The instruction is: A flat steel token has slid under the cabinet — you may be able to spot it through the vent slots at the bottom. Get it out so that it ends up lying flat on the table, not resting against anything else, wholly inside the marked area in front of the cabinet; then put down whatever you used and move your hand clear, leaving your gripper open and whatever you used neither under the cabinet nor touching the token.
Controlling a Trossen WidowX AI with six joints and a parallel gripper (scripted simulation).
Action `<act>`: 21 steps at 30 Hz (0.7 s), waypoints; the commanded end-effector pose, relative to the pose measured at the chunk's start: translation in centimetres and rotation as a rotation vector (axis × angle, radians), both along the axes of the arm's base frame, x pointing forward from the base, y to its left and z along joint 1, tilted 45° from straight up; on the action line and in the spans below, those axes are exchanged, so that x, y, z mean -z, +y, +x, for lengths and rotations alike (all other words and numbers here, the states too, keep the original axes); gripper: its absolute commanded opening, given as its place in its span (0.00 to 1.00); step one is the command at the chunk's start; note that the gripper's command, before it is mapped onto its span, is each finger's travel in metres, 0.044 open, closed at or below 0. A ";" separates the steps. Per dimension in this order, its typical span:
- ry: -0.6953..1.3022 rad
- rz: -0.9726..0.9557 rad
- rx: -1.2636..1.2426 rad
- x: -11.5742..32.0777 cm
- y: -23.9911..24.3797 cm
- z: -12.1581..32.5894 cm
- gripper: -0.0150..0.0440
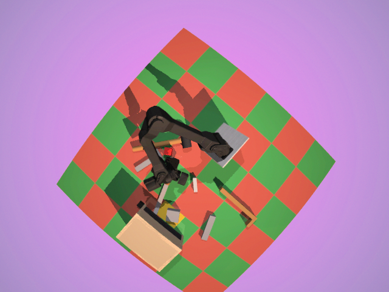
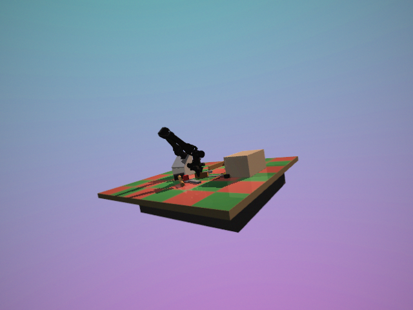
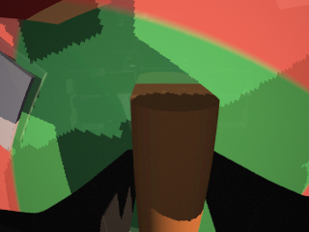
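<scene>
My gripper [image 2: 199, 174] [image 3: 168, 158] is shut on the brown handle [image 2: 202, 174] [image 3: 174, 130] of a tool; the arm hides the fingertips from above. A thin light-grey shaft [image 1: 162, 193] runs from below the hand towards the cabinet [image 1: 149, 241] [image 2: 237, 166], its far end beside the upper-left edge of the yellow marked area [image 1: 162, 210]. A grey square piece [image 1: 172, 215] lies over the marked area, in front of the dark vent slots [image 1: 161, 221]. It looks like the steel token, but its thickness and any contact are too small to tell.
A black block [image 1: 140, 204] [image 2: 226, 175] is at the cabinet's front corner. A red cube [image 1: 168, 151], an orange stick [image 1: 157, 145] and a grey bar [image 1: 143, 165] [image 3: 14, 87] lie behind the hand. A white bar [image 1: 195, 185], another grey bar [image 1: 208, 227] and an orange L-shaped stick [image 1: 238, 205] lie right.
</scene>
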State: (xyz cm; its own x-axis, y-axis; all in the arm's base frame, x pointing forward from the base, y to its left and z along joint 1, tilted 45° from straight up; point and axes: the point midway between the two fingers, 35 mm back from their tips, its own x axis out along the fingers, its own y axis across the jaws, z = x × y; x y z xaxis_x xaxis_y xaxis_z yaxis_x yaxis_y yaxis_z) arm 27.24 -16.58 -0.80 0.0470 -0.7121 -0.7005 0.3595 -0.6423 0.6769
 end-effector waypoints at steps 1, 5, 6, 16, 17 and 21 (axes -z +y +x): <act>0.008 0.007 -0.001 0.0 -0.2 -0.8 0.25; 0.008 0.006 -0.001 -0.2 -0.4 -1.3 0.25; 0.008 0.006 -0.001 -0.2 -0.5 -1.4 0.25; 0.008 0.006 -0.001 -0.7 -1.0 -2.4 0.25; 0.007 0.004 -0.001 -0.7 -1.0 -2.2 0.25; 0.000 -0.001 0.004 -0.7 -0.9 -1.9 0.25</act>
State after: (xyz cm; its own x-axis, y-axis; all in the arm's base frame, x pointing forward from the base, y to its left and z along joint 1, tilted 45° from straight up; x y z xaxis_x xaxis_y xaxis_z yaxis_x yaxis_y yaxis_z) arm 25.33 -17.55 0.01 0.0445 -0.7130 -0.6997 0.3596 -0.6421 0.6771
